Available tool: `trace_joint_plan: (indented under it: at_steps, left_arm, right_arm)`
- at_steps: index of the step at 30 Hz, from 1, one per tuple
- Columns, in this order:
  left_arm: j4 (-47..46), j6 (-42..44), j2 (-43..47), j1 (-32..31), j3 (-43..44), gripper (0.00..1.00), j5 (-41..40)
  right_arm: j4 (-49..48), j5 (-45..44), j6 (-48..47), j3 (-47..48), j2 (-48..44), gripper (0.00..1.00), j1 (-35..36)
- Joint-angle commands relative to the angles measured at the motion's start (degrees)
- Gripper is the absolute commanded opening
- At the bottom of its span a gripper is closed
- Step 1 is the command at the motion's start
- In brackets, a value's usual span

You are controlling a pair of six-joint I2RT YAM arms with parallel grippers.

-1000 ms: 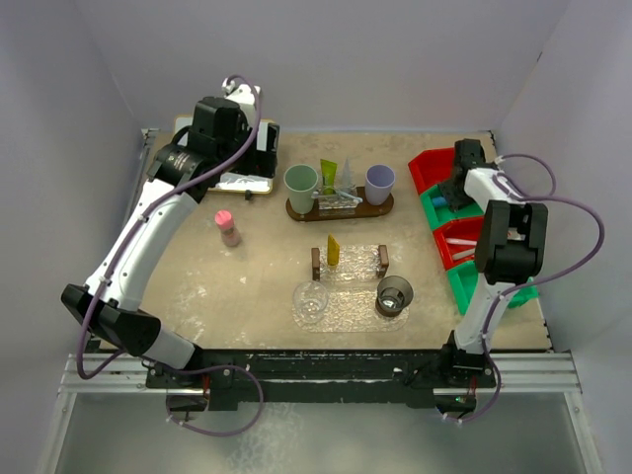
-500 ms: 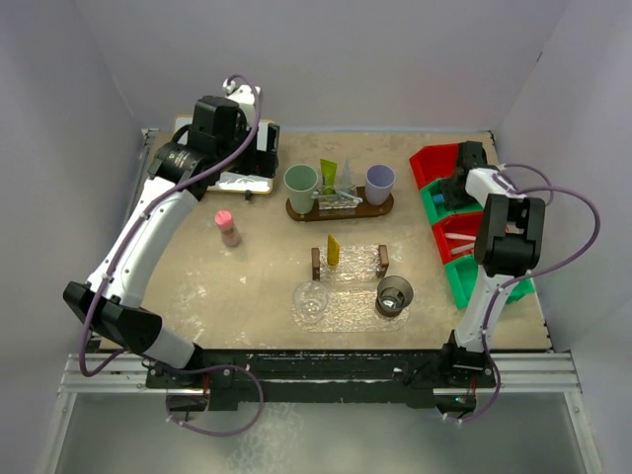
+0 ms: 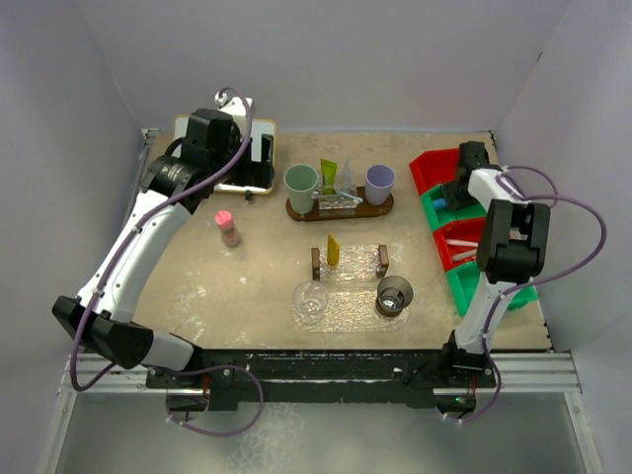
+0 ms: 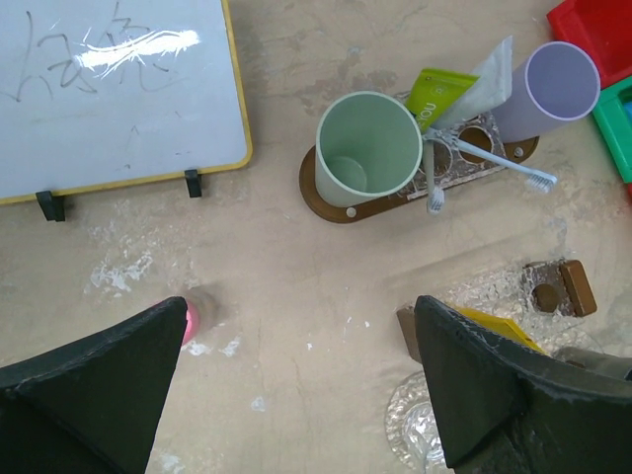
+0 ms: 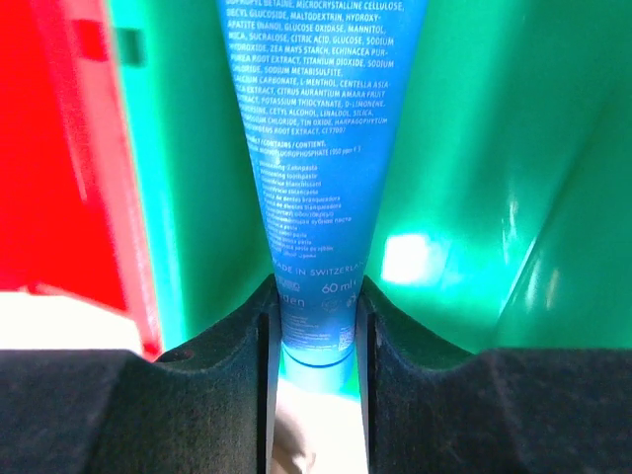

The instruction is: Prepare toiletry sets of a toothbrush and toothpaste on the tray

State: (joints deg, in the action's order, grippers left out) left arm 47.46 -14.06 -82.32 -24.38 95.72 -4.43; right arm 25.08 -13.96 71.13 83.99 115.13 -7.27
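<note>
The right claw [image 5: 314,326] pinches the blue toothpaste tube [image 5: 306,148] by its narrow end. It looks soft and light. The left claw [image 4: 301,306] is spread.

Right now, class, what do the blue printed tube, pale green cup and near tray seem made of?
Blue printed tube: likely flexible plastic, smooth sheen, printed skin. Pale green cup: matte plastic, probably; even colour. Near tray: clear textured plastic or glass; table shows through.

Yellow tube [image 3: 334,250] upright in rack [image 3: 382,261]
</note>
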Motion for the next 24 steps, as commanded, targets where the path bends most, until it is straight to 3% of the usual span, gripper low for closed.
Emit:
trace_joint_plan:
  at_steps: [1,8,10,15,20,24]
  left_arm:
    - [-2.9,-2.19,4.09,0.48,-1.32,0.93,2.3]
    - [-2.58,-4.41,7.46,0.52,-3.18,0.93,6.12]
    - [-2.23,-5.49,7.72,0.52,-3.22,0.93,8.93]
    - [-3.55,-10.18,8.91,0.56,-5.78,0.93,17.82]
    - [-9.64,-16.07,10.86,0.52,-10.43,0.94,28.6]
    - [-17.4,-21.63,10.29,0.41,-14.19,0.98,35.26]
  right_arm:
    - [2.11,-2.25,-1.53,0.61,-10.62,0.32,-0.29]
    - [-2.98,-0.06,-3.56,-5.99,-20.79,0.31,-0.29]
    - [-4.17,0.4,-8.72,-6.8,-24.31,0.3,-0.25]
    - [-9.88,12.14,-19.36,-10.9,-34.14,0.31,2.85]
    - [-6.65,14.79,-19.71,-13.43,-45.37,0.31,11.64]
    - [-5.32,13.55,-14.29,-13.99,-50.87,0.31,23.63]
